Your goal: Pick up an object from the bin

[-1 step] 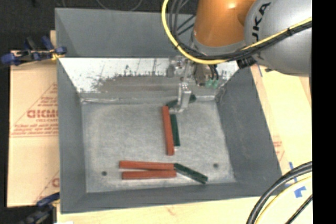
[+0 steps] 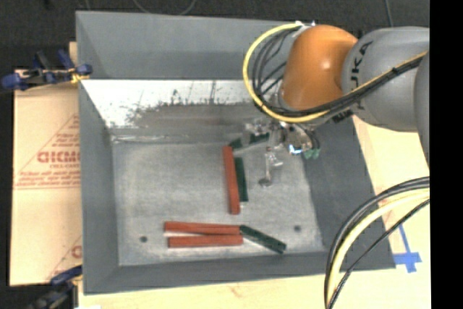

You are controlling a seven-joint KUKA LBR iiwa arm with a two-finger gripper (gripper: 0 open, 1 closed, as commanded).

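Pincer [image 2: 269, 171] hung just right of a long red-brown flat stick [image 2: 231, 181] in the grey metal bin [image 2: 98, 177]; whether it was apart or together could not be told. A thin dark green stick [image 2: 241, 188] touched the red-brown stick's right side. Below its lower end lay two more red-brown sticks [image 2: 202, 234].

Arm [image 2: 325, 76] over grey bin [image 2: 98, 177], red stick [image 2: 231, 184], green stick [image 2: 262, 239]

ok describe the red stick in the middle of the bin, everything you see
A long, thin, straight red-brown stick, matte, perhaps wood. It lies flat on the bin floor near the middle, pointing back to front. A dark green stick lies against its right side. The gripper hangs apart, further right.
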